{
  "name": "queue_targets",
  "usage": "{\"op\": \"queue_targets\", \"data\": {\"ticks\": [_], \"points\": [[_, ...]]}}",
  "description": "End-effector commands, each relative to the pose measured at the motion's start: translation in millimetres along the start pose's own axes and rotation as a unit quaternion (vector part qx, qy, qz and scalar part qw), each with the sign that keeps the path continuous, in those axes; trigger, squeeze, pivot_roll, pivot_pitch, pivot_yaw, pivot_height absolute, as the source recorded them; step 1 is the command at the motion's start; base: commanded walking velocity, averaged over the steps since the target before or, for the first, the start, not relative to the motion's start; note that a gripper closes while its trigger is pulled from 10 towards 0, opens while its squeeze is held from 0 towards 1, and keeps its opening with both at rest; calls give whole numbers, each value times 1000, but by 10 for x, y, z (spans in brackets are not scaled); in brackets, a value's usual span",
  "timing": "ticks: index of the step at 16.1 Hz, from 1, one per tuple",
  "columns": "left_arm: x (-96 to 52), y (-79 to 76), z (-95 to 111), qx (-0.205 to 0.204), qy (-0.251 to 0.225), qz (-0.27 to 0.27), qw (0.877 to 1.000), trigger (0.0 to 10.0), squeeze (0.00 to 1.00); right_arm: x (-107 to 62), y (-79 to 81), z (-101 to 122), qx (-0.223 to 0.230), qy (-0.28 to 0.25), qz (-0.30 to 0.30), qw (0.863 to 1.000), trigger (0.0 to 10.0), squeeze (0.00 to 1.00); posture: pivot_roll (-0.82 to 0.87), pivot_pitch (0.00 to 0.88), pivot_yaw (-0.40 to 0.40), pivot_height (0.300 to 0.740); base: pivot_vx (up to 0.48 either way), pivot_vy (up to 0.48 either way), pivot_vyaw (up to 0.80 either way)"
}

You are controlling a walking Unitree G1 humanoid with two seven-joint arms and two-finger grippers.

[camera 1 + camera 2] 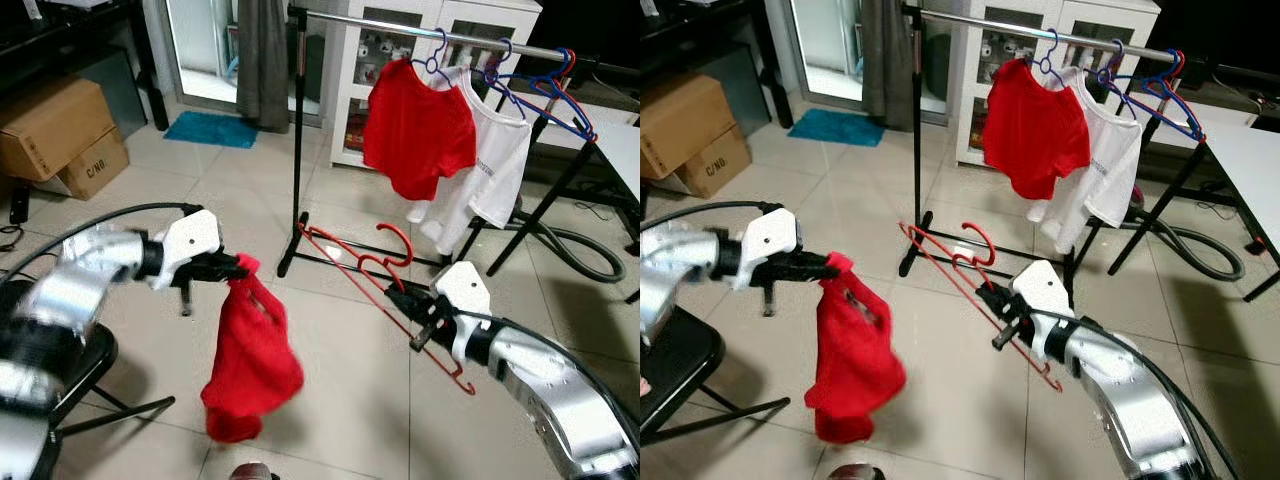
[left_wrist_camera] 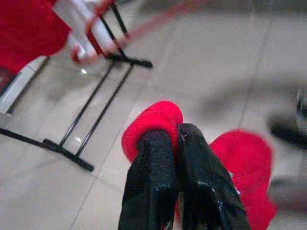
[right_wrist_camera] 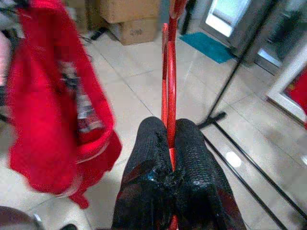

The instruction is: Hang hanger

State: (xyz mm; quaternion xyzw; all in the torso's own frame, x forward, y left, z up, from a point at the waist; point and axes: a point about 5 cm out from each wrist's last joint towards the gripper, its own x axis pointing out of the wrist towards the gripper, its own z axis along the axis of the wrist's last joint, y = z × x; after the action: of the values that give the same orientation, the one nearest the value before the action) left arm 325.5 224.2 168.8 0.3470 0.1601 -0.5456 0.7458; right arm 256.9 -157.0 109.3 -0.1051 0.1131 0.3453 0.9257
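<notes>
— Hanger status: where have you got it?

— Red wire one, clamped in your right gripper. The jaws are closed on a straight run of the wire, and the frame sticks out past them toward the rack, hook uppermost and tilted. It hangs in the air over the tiled floor, well short of the rail.

— And the left gripper?

— Its jaws are pinched shut on a bunched edge of a red shirt, which dangles free below them, apart from the hanger.

— What could go wrong from here?

— Your grip sits on thin round wire, so the frame could swivel in the jaws as you lift, and the hook would then meet the rail at a bad angle. The rail is also crowded: a red shirt on the rack, a white shirt and blue hangers fill its right part, so the hook could snag on one of those. The shirt in your left gripper looks blurred, so it may be swinging; I can't be sure. If it is, it could brush the hanger as the arms close in.
</notes>
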Motion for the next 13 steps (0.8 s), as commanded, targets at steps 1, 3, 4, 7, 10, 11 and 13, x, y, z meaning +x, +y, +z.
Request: {"op": "queue_targets", "data": {"ticks": [1,3,4,7,10,11,13], "points": [[-64,57,50,36,11,-6,999,10000,0,-12,-64,0,-7,2,-17,1000,10000,0,194,45,-53,740,0,0,0],[-257,199,39,67,44,5,997,10000,0,-27,-126,-25,-9,2,-27,1000,10000,0,219,59,-42,740,0,0,0],[-341,258,53,73,46,19,996,10000,0,-38,-150,-33,-12,3,-29,1000,10000,0,225,62,-40,740,0,0,0],[-496,391,154,95,27,52,994,10000,0,-70,-150,-4,-30,-4,-3,1000,10000,0,245,77,-33,740,0,0,0],[-564,493,272,109,9,66,992,10000,0,-109,110,11,-58,-8,126,990,10000,0,272,93,-35,740,0,0,0],[-580,551,282,101,15,94,990,10000,0,-151,157,27,-54,-7,152,987,10000,0,282,99,-41,740,0,0,0],[-600,683,300,88,33,178,980,10000,0,-229,199,80,-46,-8,174,984,10000,0,289,105,-42,740,0,0,0]]}}
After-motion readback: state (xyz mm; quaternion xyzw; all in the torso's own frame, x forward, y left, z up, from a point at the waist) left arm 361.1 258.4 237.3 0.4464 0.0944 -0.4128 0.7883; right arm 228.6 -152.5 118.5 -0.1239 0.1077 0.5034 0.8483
